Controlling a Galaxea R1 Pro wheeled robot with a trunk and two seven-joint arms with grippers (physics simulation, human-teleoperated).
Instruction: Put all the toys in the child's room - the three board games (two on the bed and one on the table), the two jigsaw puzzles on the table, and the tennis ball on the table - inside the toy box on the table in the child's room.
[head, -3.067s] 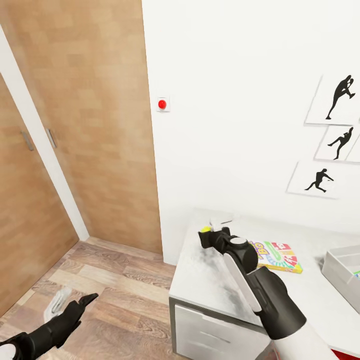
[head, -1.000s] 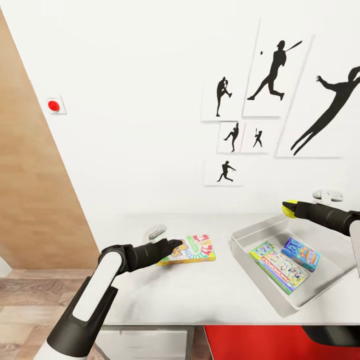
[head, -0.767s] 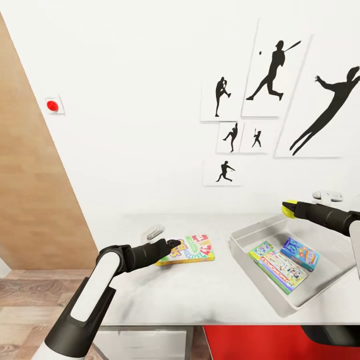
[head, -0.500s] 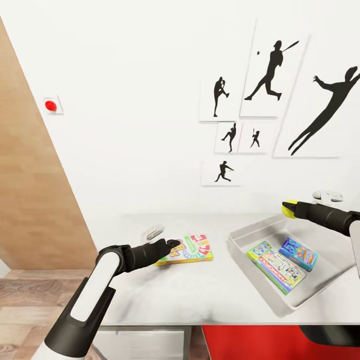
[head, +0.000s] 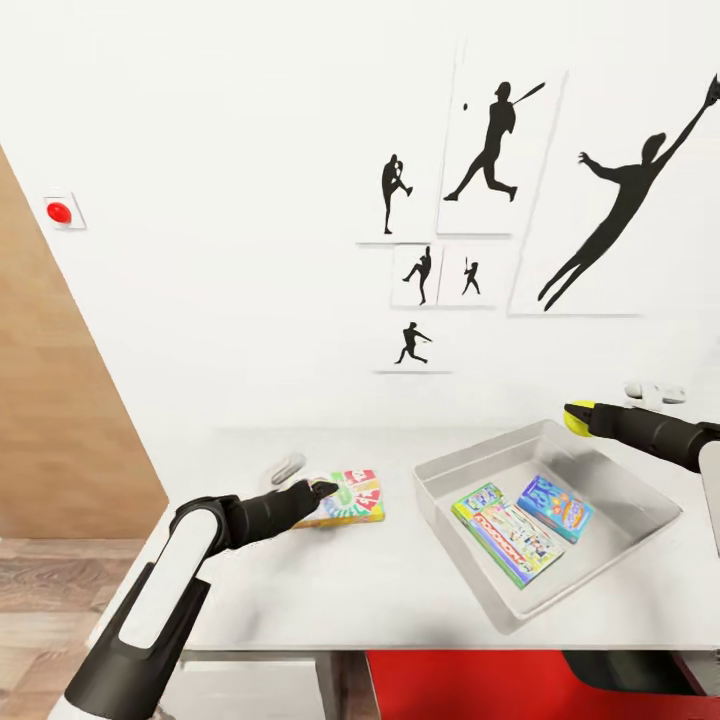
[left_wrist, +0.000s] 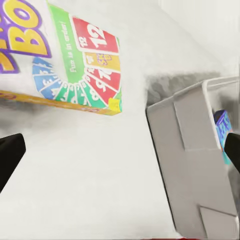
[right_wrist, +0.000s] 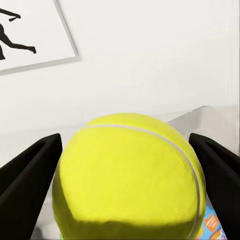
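On the pale table lies the yellow-orange board game, also in the left wrist view as a printed box. My left gripper hovers at its left end, open, fingers wide apart with nothing between them. The grey toy box stands to the right, its wall close by. Inside lie the green-edged board game and the blue one. My right gripper is shut on the tennis ball, held above the box's far right corner. The ball sits between both fingers.
A white wall with black baseball silhouettes rises behind the table. A red button is on the wall at left, beside a wooden panel. Wood floor shows at lower left, a red surface under the table edge.
The head view has swung right, so the table things sit further left in the picture. Both arms hold their places: left over the game, right with the ball over the box.
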